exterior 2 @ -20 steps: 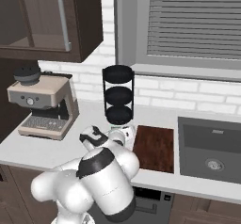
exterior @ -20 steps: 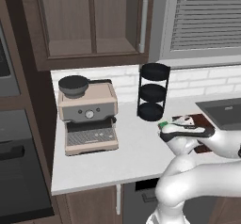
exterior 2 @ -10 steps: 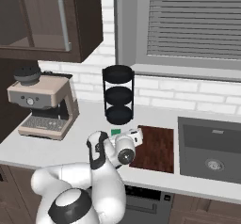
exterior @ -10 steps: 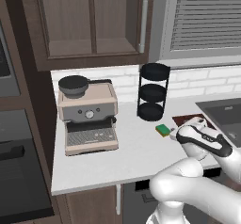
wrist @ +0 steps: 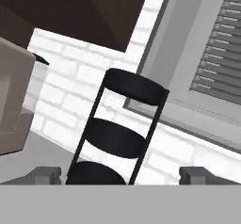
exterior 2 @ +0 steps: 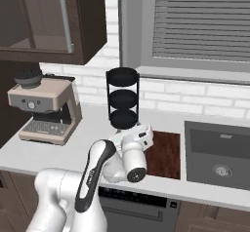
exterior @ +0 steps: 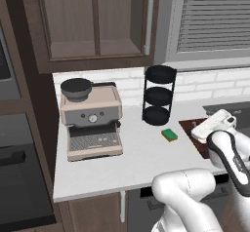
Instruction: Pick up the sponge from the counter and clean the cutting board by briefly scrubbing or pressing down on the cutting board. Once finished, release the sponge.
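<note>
Left base view: the sponge lies on the surface, likely light and soft; pinch its long sides. The gripper is spread, empty.

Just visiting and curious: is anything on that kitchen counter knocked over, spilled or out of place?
Nothing stands out. The sponge lies flat on the counter near the cutting board. The black rack and the coffee machine stand upright, with no spills. The open gripper holds nothing.
</note>
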Robot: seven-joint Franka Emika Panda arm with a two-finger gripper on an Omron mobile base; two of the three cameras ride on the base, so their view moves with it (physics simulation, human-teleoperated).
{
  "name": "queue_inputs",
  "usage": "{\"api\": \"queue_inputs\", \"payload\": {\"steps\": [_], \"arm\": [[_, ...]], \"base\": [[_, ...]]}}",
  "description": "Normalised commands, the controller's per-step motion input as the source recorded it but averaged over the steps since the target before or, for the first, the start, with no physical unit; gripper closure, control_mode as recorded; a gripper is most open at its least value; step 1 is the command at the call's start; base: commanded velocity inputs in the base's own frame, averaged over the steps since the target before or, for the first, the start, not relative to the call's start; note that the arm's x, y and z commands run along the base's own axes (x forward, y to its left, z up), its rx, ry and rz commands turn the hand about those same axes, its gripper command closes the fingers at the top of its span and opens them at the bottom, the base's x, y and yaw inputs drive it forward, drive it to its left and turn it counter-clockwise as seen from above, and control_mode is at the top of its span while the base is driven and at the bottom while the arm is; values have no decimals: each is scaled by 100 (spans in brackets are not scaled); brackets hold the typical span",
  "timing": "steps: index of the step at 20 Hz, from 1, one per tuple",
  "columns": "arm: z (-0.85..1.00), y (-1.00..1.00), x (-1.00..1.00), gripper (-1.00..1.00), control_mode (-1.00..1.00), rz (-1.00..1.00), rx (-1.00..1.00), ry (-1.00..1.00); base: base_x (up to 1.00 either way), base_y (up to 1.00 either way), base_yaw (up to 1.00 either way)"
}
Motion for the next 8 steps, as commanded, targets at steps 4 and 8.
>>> {"api": "queue_inputs", "payload": {"steps": [4, 8], "arm": [[100, -1, -59, -100, -100, 13, 0, -44], [100, 4, -49, -100, -100, 26, 0, -31]], "base": [[0, 0, 0], [0, 0, 0]]}}
